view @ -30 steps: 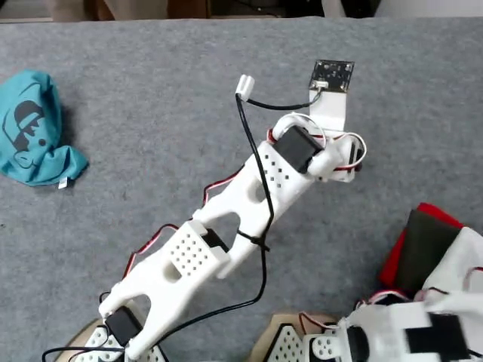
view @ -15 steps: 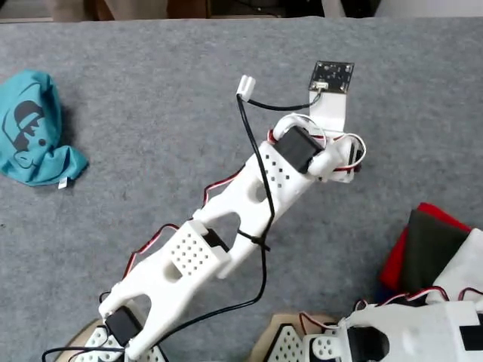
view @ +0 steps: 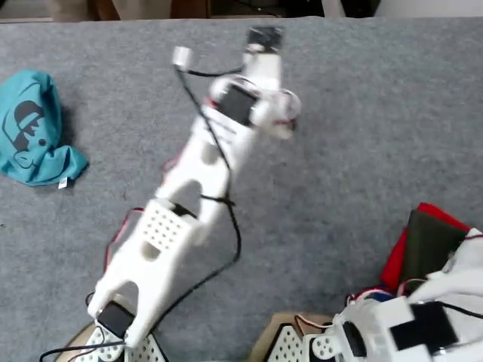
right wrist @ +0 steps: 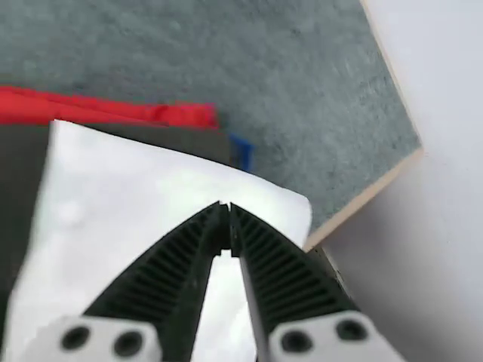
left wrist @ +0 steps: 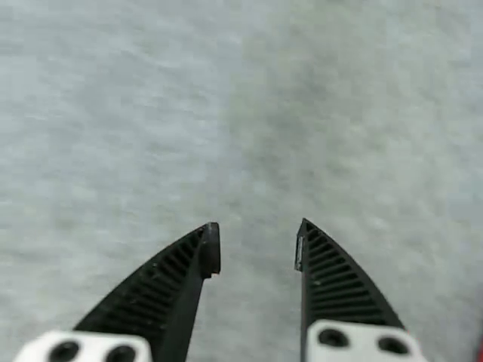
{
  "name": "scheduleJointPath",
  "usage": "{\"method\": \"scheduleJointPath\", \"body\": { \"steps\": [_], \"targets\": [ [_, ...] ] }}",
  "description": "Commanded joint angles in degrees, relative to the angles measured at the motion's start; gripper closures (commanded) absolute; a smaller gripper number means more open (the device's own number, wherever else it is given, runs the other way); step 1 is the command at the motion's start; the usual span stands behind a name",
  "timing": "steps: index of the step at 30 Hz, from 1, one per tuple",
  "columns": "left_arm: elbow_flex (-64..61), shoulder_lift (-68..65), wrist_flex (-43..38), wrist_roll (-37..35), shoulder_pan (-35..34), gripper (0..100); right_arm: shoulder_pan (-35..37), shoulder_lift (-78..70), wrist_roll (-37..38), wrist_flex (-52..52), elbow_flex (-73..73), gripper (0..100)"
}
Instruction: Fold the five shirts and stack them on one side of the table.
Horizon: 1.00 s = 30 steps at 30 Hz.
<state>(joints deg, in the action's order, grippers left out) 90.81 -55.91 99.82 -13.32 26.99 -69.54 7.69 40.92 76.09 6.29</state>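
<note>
Grey counter (view: 362, 113): crumpled teal shirt (view: 34, 128) at one side, folded stack (view: 423, 241) at the opposite corner. Left pincer (left wrist: 256, 249) apart over bare counter; right pincer (right wrist: 225, 222) together above the white shirt (right wrist: 113, 188).

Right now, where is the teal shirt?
In the high view the teal shirt lies crumpled at the left edge of the table, well apart from the stack of folded shirts at the near right corner.
</note>
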Motion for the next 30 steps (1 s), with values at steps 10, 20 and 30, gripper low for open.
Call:
{"method": "scheduleJointPath", "body": {
  "steps": [10,20,30],
  "targets": [
    [2.9,8.75,1.05,15.38,-32.62,98,31.6,12.35,-10.2,20.4,3.12,99.3],
    [2.9,8.22,0.88,27.08,-58.11,90,63.43,2.77,-20.75,21.54,3.47,87.9],
    [3.16,-8.22,-7.38,32.53,-67.87,83,75.21,-13.14,-20.66,21.8,15.16,82.1]
  ]
}}
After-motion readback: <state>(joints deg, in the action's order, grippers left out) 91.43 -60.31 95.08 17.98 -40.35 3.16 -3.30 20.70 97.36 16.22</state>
